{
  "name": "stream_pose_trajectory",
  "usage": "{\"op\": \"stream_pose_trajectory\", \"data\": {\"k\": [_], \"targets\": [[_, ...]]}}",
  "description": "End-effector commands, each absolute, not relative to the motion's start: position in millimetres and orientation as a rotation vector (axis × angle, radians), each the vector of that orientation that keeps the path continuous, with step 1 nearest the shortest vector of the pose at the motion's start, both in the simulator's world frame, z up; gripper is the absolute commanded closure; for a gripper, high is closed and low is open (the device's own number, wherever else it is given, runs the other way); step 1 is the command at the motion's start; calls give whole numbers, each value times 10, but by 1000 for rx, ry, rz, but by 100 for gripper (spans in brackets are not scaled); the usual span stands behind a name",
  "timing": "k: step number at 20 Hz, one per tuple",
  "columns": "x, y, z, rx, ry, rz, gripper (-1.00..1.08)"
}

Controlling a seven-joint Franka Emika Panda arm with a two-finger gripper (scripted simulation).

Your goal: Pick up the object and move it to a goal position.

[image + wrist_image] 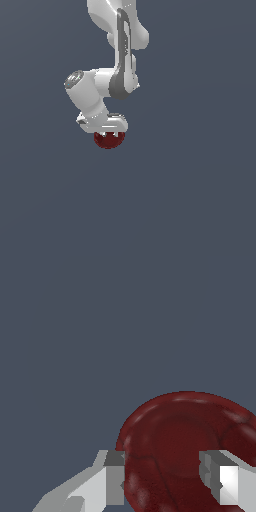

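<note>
The object is a dark red shallow round bowl (pixel 109 140). In the exterior view it lies directly under my gripper (pixel 106 131), and the hand hides its far half. In the wrist view the bowl (pixel 170 441) fills the space between the fingers. One finger (pixel 115 476) stands against the outside of the rim and the other finger (pixel 212 476) stands over the bowl's inside. My gripper (pixel 162 476) is open, with its jaws wide apart and one side of the bowl between them. I cannot tell whether the bowl rests on the ground.
A plain dark grey-blue floor (pixel 200 200) surrounds the bowl on all sides. The white arm (pixel 117 35) reaches in from the top of the exterior view.
</note>
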State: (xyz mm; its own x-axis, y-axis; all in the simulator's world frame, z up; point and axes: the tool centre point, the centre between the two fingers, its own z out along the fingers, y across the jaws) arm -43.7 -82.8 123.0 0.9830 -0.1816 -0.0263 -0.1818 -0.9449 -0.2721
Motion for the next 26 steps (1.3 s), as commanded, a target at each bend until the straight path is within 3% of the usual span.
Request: {"op": "stream_pose_trajectory", "data": {"k": [1, 13, 26], "targets": [[-527, -966, 1152, -2807, 308, -16, -20], [-957, -1530, 846, -2637, 498, -121, -20], [-1137, -1730, 744, -2581, 576, -172, -20]]}}
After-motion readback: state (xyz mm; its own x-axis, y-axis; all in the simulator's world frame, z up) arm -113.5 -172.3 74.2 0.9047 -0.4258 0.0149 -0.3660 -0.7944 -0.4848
